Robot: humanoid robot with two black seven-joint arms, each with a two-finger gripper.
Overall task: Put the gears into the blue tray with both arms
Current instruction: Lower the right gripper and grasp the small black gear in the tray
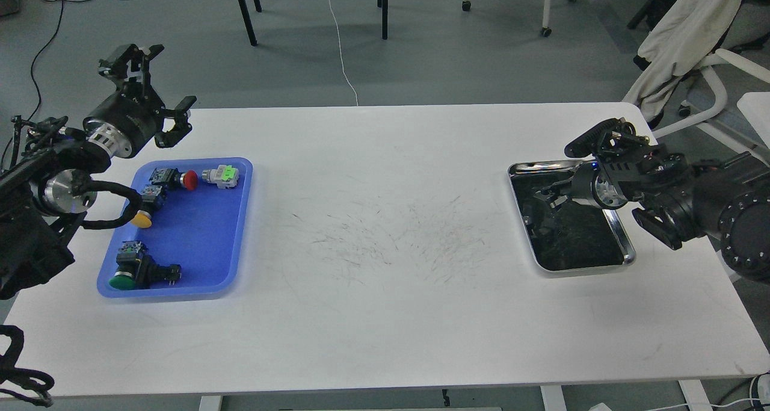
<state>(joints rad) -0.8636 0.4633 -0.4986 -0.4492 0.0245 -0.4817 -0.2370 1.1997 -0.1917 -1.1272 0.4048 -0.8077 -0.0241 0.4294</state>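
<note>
The blue tray (198,236) lies at the table's left side and holds several push-button switches. My left gripper (157,86) hovers above the tray's far left corner, its two fingers spread wide open with nothing between them. My right gripper (548,195) reaches in from the right and hangs low over the far half of the steel tray (580,268). Its dark fingers blend into the tray's dark inside, so their state does not show. I cannot make out the gears against that dark surface.
In the blue tray are a red-capped switch (183,179), a green-and-white one (221,175), a yellow-capped one (144,211) and a green-capped one (129,271). The white table (385,230) between the trays is scuffed. Chairs and cables stand beyond the far edge.
</note>
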